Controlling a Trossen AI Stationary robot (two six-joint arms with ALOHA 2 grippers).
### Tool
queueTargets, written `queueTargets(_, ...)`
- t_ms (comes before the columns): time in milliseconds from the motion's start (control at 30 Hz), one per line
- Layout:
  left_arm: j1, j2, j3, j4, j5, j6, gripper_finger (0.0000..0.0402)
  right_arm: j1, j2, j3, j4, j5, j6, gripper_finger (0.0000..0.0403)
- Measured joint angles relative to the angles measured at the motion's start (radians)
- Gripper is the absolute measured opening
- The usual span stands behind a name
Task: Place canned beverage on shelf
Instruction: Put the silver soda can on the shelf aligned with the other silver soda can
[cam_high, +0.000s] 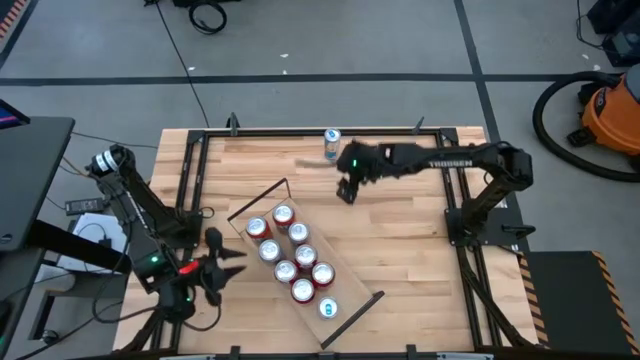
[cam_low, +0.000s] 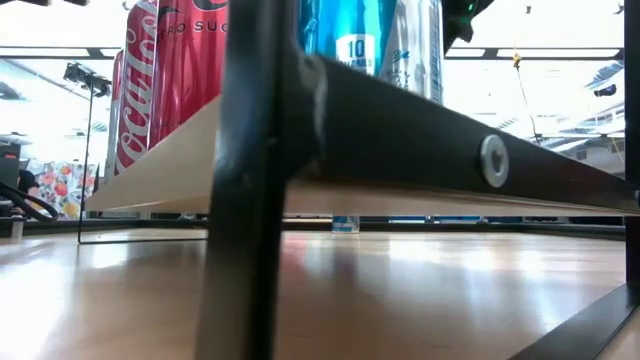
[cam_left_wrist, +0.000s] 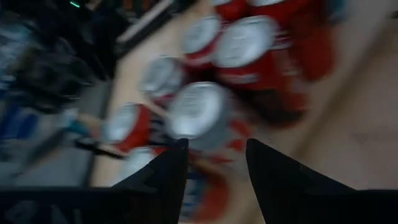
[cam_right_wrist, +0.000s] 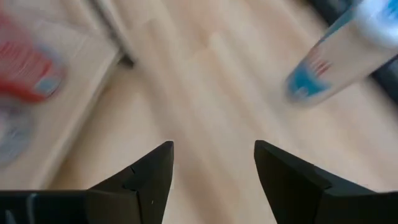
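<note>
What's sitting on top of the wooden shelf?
On the shelf stand cans: a cluster of red cans, and a blue-and-white can alone near one end. Seen from above, only their tops show; anything between them is hidden. Another blue-and-white can stands apart on the table.

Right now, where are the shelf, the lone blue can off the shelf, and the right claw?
shelf (cam_high: 352, 310): high view, bare wood near its end.
lone blue can (cam_high: 332, 143): high view, its top.
right claw (cam_high: 345, 192): high view, at its fingertips.

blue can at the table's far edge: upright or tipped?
Upright. The high view shows the blue-and-silver can top-up, standing alone on the tabletop, off the shelf.
</note>
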Motion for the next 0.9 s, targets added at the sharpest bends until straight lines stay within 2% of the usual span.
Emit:
queueTargets(67, 0.028, 0.0, 0.0, -0.034, -0.048, 0.017, 0.0172, -0.052, 0.005, 0.001, 0.043, -0.028, -0.073, 0.0237)
queueTargets(233, 0.119, 0.0, 0.0, -0.076, -0.055, 0.05, 0.0172, -0.121, 0.011, 0.006, 0.09, -0.04, -0.23, 0.0271)
queueTargets(500, 0.163, 0.0, 0.0, -0.075, -0.032, 0.102, 0.0172, -0.16, 0.026, 0.124, 0.055, -0.006, -0.305, 0.0339)
queueTargets(900, 0.178, 0.0, 0.0, -0.053, -0.024, 0.089, 0.0172, -0.244, 0.236, 0.409, -0.062, 0.022, -0.32, 0.035)
